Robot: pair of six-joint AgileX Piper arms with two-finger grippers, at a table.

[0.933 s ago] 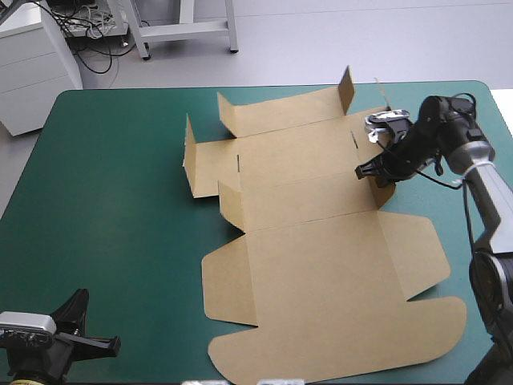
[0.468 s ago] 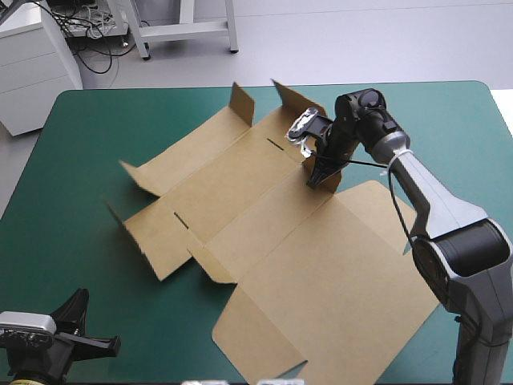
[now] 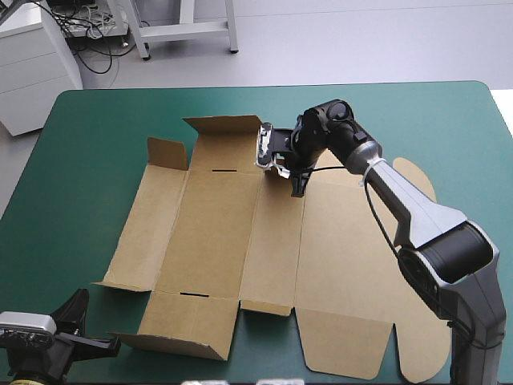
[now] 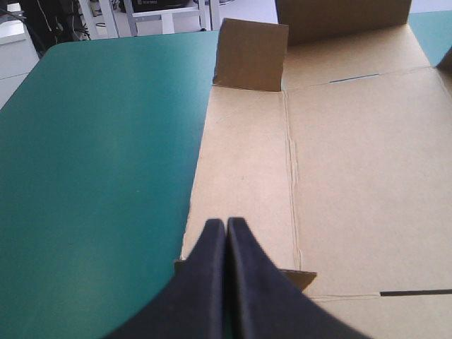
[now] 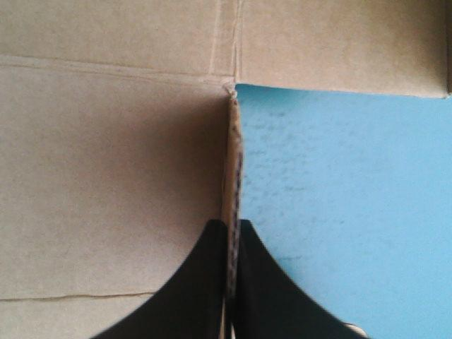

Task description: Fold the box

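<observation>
Box point(image 3: 216, 233) spread mid-table point(image 3: 96, 144), mostly flat, far flaps raised. Right gripper point(image 3: 298, 190) clamped on an upright flap edge at the box's far side, probably for steering the sheet. Left gripper point(image 4: 226, 222) closed, empty, at the near-left corner, clear of the work

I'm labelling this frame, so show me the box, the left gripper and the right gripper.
box point(image 3: 210, 224), high view, on its flat middle panel.
left gripper point(image 4: 226, 223), left wrist view, where its shut fingertips meet.
right gripper point(image 5: 230, 224), right wrist view, between fingertips pinching the box's edge.
</observation>
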